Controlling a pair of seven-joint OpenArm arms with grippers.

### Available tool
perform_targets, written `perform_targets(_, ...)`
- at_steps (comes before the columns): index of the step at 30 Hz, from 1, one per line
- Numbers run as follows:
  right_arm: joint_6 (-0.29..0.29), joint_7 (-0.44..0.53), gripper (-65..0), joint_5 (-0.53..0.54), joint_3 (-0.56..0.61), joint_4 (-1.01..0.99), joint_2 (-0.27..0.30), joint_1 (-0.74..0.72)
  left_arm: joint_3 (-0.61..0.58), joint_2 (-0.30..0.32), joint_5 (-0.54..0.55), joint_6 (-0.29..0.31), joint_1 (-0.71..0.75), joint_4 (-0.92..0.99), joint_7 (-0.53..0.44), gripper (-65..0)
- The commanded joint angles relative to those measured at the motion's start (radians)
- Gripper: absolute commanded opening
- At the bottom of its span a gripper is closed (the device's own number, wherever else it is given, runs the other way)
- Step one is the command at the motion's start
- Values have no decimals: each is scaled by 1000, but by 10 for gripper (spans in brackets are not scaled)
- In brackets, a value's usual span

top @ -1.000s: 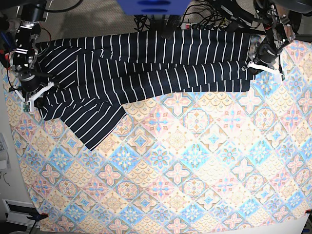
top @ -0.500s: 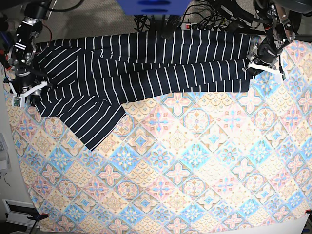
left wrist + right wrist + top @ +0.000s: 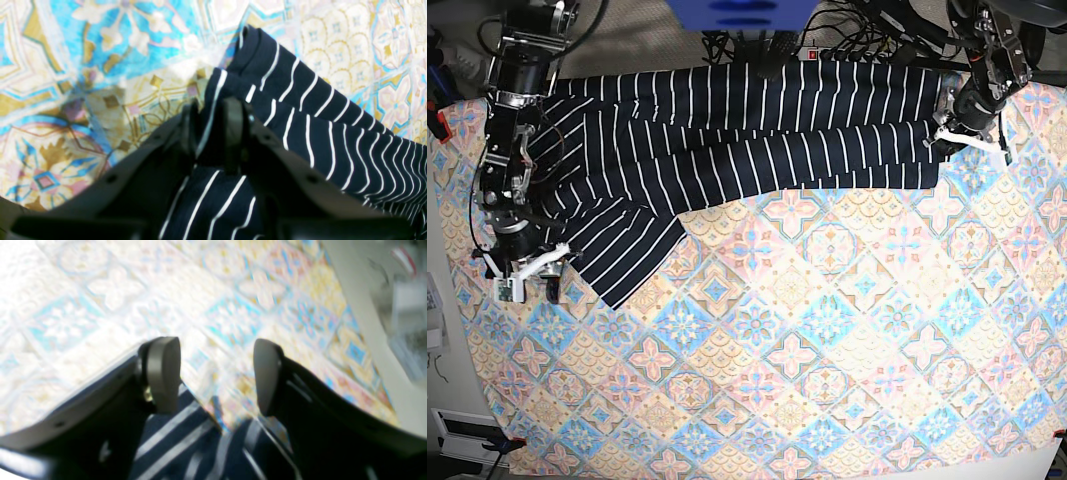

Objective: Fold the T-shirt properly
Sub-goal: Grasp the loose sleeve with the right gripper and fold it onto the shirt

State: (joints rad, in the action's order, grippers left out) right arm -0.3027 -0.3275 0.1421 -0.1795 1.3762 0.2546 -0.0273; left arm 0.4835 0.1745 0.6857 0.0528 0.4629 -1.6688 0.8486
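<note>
So the T-shirt lies stretched along the far edge of the tablecloth, its long axis running side to side across the base view, almost the full width of the cloth. It is folded lengthwise into a narrow band: an upper layer along the back edge and a lower flap overlapping it, both with stripes running across the band. At the base view's left end the fabric bunches and widens, and one piece, seemingly a sleeve or corner, juts out diagonally toward the near side, pointing down and a little right. The right end of the band finishes in a fairly square edge.

The left gripper sits at that square right end. In the left wrist view its two dark fingers stand narrowly apart with a ridge of striped fabric between them, so it appears to be pinching the shirt's edge; beyond the tips two folded layers of the shirt lie on the patterned cloth.

The right gripper is at the other end, just off the diagonal flap's outer edge in the base view. Its jaws stand wide apart with only tablecloth between the pads; striped fabric shows lower down beneath the fingers, not gripped.
</note>
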Motion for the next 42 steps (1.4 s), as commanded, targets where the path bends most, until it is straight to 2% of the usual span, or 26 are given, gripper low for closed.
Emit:
perform_targets(1,-2,15,-316,9,28,-14,12,-32,5,9,10,5,0,-20,-15,-513)
perform_targets(3,-2,15,-314,-3,87,-94,13,-78,5,9,10,5,0,-20,-15,-514)
perform_targets(7,-2,23,-313,-111,183,-301,13,-171,5,9,10,5,0,-20,-15,-514)
perform_targets(9,-3,24,-313,-117,209,-372,13,-204,5,9,10,5,0,-20,-15,-514)
perform_targets(20,-3,92,-312,-117,231,-628,15,-310,5,9,12,6,-2,-20,-18,-514)
perform_targets(26,-8,90,-318,-117,248,-660,28,-310,7,9,12,8,-17,-20,-18,-514)
perform_targets(27,-17,89,-329,-117,268,-660,28,-310,7,9,12,8,-19,-20,-16,-514)
perform_targets(29,-72,87,-383,-117,292,-660,28,-305,7,9,12,8,-20,-20,-16,-514)
perform_targets(31,-123,49,-476,-117,285,-653,28,-282,7,9,12,8,-20,-20,-16,-514)
perform_targets(34,-143,-6,-597,-115,248,-651,28,-273,7,9,12,8,-20,-20,-16,-514)
perform_targets(38,-146,-15,-614,-115,232,-584,28,-231,7,9,12,8,-20,-20,-16,-514)
perform_targets(40,-146,-20,-649,-115,232,-502,28,-194,7,9,12,8,-22,-20,-18,-514)
perform_targets(42,-146,-22,-650,-114,231,-409,28,-156,7,9,12,8,-22,-20,-18,-514)
